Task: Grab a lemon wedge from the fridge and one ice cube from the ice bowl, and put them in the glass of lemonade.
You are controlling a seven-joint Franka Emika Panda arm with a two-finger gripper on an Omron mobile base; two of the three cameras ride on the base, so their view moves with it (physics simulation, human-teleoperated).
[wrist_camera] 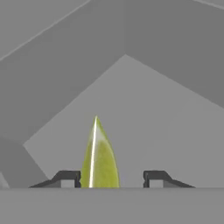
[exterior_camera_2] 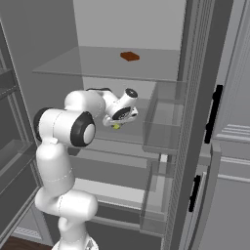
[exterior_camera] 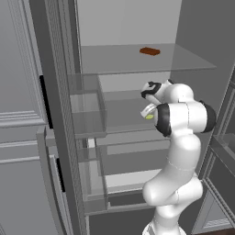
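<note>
The fridge (exterior_camera: 137, 59) stands open with my arm reaching onto its middle glass shelf. In the hand view, the lemon wedge (wrist_camera: 100, 157) stands as a yellow-green sliver between my gripper's (wrist_camera: 112, 177) tips. The left fingertip (wrist_camera: 70, 177) sits right against it, and the right one stands a gap away, so the jaws are partly closed and not clamped. The wedge (exterior_camera: 149, 116) peeks out under the hand (exterior_camera: 148, 112) in the left base view. In the right base view the wedge (exterior_camera_2: 116, 126) sits below the hand (exterior_camera_2: 118, 123). The ice cube, ice bowl and glass of lemonade are out of view.
A small flat reddish-brown bar (exterior_camera: 149, 51) lies on the upper glass shelf (exterior_camera_2: 97, 63), above the hand. Clear door bins (exterior_camera: 87, 114) hang on the open door at the left, and another set (exterior_camera_2: 163, 117) beside the hand at the right. Grey panelled cabinets (exterior_camera: 18, 92) flank the fridge.
</note>
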